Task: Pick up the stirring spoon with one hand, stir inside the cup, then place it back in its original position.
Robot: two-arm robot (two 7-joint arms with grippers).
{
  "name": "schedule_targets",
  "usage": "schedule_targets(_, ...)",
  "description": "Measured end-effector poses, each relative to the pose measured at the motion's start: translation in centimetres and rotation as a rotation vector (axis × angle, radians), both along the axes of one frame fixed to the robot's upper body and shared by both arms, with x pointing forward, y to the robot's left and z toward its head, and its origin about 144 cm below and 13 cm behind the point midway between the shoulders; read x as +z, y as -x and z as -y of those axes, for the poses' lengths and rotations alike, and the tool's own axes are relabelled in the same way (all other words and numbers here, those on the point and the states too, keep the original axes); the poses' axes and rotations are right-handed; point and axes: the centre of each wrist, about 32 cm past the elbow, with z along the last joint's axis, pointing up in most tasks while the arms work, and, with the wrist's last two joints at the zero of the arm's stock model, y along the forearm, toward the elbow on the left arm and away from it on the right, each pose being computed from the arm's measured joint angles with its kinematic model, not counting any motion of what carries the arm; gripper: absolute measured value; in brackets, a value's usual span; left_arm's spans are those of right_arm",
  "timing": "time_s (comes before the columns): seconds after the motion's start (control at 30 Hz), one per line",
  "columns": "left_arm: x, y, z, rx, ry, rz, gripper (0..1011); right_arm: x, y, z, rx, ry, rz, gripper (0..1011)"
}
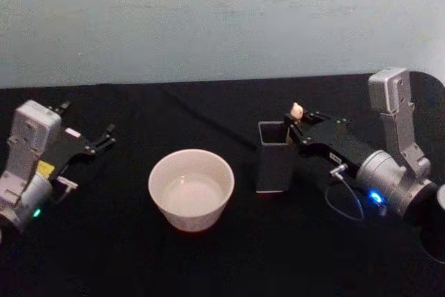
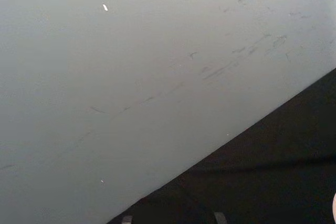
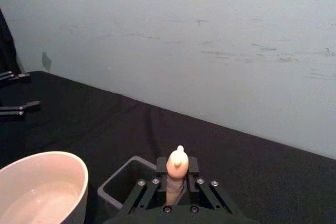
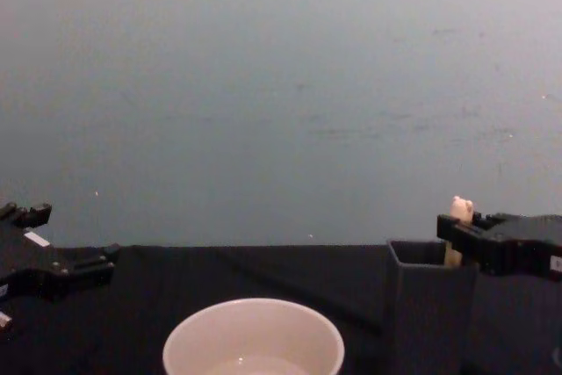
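My right pincer [image 1: 295,124] is clenched on the pale handle of the stirring spoon [image 1: 297,110], one finger on each side of it. My right wrist view shows the grip closely: the handle stands upright between the pads and the small bear-like head of the spoon [image 3: 177,163] rises just above them. Below my fingers the spoon goes down into the dark grey holder [image 1: 272,165], and its bowl is hidden behind the walls. The holder stands directly under the tip of my right pincer, on the black table [image 1: 111,255]. From the chest view, the right pincer [image 4: 452,230] reaches in level with the holder's [image 4: 426,313] upper edge, and the spoon's [image 4: 460,209] head pokes up over it.

The cup [image 1: 191,217] sits to the left of my right pincer, just past the holder and apart from it. It lies between my two pincers.

My left pincer [image 1: 87,119] is parked well to the left of the cup, released, its fingers spread wide above the table and holding nothing.

As for writing, my left arm carries a yellow label [image 1: 45,168] and my left pincer a white sticker [image 1: 71,132], both too small to read. A blue light [image 1: 375,197] glows on my right wrist and a green light [image 1: 36,212] on my left arm.
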Motion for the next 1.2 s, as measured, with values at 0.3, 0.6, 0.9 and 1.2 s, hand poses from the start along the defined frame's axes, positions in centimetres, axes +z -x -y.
schedule_targets(0.3,0.0,0.0,0.0,0.0,0.0,0.0,1001,0.1,0.2,0.0,0.017,-0.009,0.003,212)
schedule_targets(0.6,0.0,0.0,0.0,0.0,0.0,0.0,1001,1.6,0.2,0.2,0.047,-0.045,0.031,212)
schedule_targets(0.9,0.0,0.0,0.0,0.0,0.0,0.0,1001,5.0,-0.1,0.9,0.061,-0.12,0.122,212)
schedule_targets(1.2,0.0,0.0,0.0,0.0,0.0,0.0,1001,8.0,-0.7,1.2,0.078,-0.185,0.237,212)
